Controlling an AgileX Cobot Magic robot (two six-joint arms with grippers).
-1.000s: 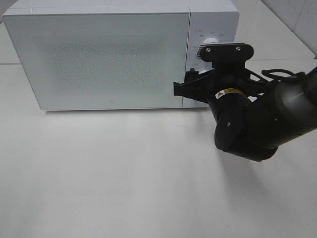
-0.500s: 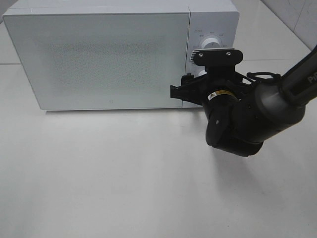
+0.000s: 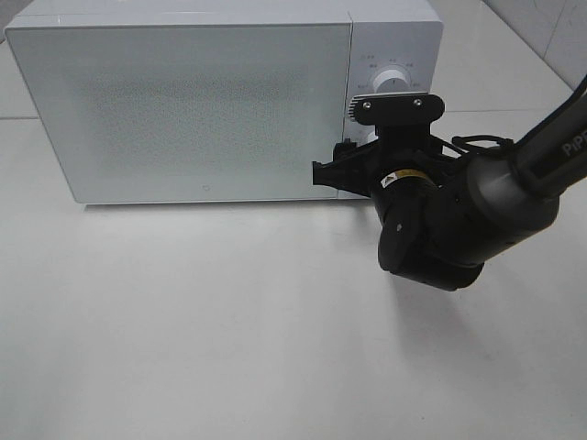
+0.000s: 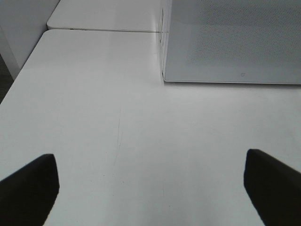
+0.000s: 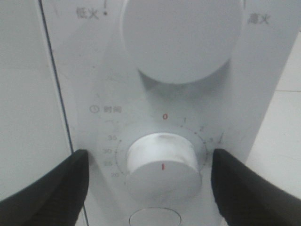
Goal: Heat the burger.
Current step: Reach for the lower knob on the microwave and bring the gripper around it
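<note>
The burger is not seen in any view; the microwave (image 3: 183,110) is shut, its frosted door (image 3: 193,105) lets nothing be made out, and whether the burger lies inside cannot be told. The step in hand is judged to be setting the time. The right gripper (image 5: 162,186) is held square to the control panel (image 3: 393,101), which lies at three o'clock of the door in the high view. Its jaws are spread, one finger (image 5: 47,188) on each side of the timer knob (image 5: 162,167), and neither is seen to touch it. The knob lies dead ahead between the fingers, its turning axis pointed straight out of the panel along the approach line, with the red zero at twelve o'clock on its dial. The larger power knob (image 5: 181,37) is left clear beyond it. The left gripper (image 4: 150,188) is spread wide and empty over the bare white table (image 4: 117,141), well away from the panel, so the right arm is plainly the nearer. A short advance, a closing and a clockwise twist are judged to be called for.
</note>
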